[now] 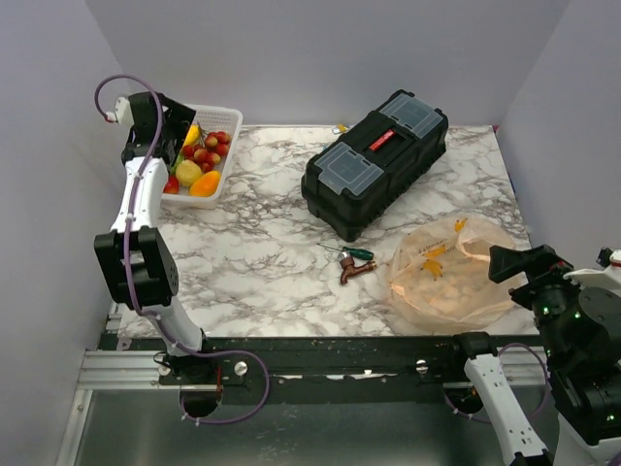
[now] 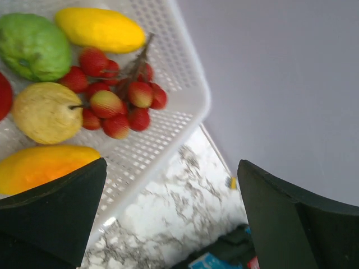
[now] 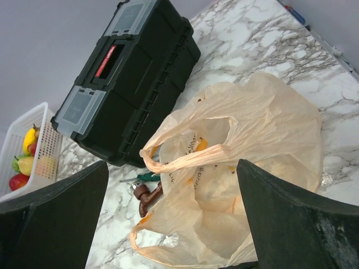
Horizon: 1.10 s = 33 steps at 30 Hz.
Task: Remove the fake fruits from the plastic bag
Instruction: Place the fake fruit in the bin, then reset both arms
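The fake fruits (image 1: 199,160) lie in a white mesh basket (image 1: 234,118) at the table's far left. In the left wrist view I see a green round one (image 2: 33,45), a yellow oval (image 2: 101,29), a red berry cluster (image 2: 120,101), a pale yellow fruit (image 2: 47,112) and an orange one (image 2: 45,168). My left gripper (image 2: 171,218) hangs open over the basket's (image 2: 179,67) back left part, holding nothing. The pale-orange plastic bag (image 1: 451,274) lies slumped at the near right, mouth and loop handle (image 3: 185,159) facing my open right gripper (image 3: 171,224), which hovers high up to its right. Yellow marks and dark lettering show through the film.
A black toolbox (image 1: 374,160) lies diagonally across the middle back. A brown tap piece (image 1: 355,271) and a green-handled screwdriver (image 1: 351,252) rest just left of the bag. Grey walls close in the table on the left, back and right.
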{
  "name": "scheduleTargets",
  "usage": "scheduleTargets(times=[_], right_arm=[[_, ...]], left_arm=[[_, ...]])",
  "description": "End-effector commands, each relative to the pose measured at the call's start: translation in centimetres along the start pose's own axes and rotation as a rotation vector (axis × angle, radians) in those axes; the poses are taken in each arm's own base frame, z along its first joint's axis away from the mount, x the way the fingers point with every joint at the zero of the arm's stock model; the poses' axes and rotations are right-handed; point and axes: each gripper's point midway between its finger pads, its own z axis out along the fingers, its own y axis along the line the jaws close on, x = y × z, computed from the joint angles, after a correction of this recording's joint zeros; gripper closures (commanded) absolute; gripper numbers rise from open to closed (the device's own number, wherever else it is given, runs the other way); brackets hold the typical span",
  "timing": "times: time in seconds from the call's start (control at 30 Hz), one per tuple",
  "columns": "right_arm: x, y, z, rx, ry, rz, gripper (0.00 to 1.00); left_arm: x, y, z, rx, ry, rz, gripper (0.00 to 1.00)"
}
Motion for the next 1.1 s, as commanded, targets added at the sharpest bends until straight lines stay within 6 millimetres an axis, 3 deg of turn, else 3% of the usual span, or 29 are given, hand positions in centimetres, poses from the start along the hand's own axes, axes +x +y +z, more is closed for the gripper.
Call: scheduleTargets(times=[0.0,0.13,0.3,0.47,0.6,0.9,1.07], right_arm=[[-0.8,1.3,-0.1,-0.053,-0.004,-0.029,0.0],[-1.5,1.9,-0.2,-0.074,-0.014,-0.046,0.0],[-2.3,2.5,-0.2,-0.093,-0.023,-0.07,0.0],[-3.5,3.3,-0.8,-0.128,-0.055,-0.09,0.0],[-5.0,3.8,-1.8,-0.146,-0.1,-0.107,0.0],[-7.1,3.8,-3.7,-0.141,-0.144,-0.134,0.0],[-7.9,4.0,-4.9,-0.161,-0.176,-0.101,0.0]], left_arm=[[2.5,-7.1,-7.2,0.288,0.159,0.14,0.02],[4.2,-11.2,-13.9,0.512,0.223,0.265,0.02],[5.5,-14.6,-24.3,0.796,0.23,0.451,0.02],[6.2,-15.2,-32.9,1.012,0.116,0.608,0.02],[5.5,-14.5,-39.0,1.166,0.03,0.643,0.02],[2.6,-12.5,-48.6,1.402,-0.27,0.539,0.01],[0.3,-12.2,-51.5,1.402,-0.418,0.55,0.01]])
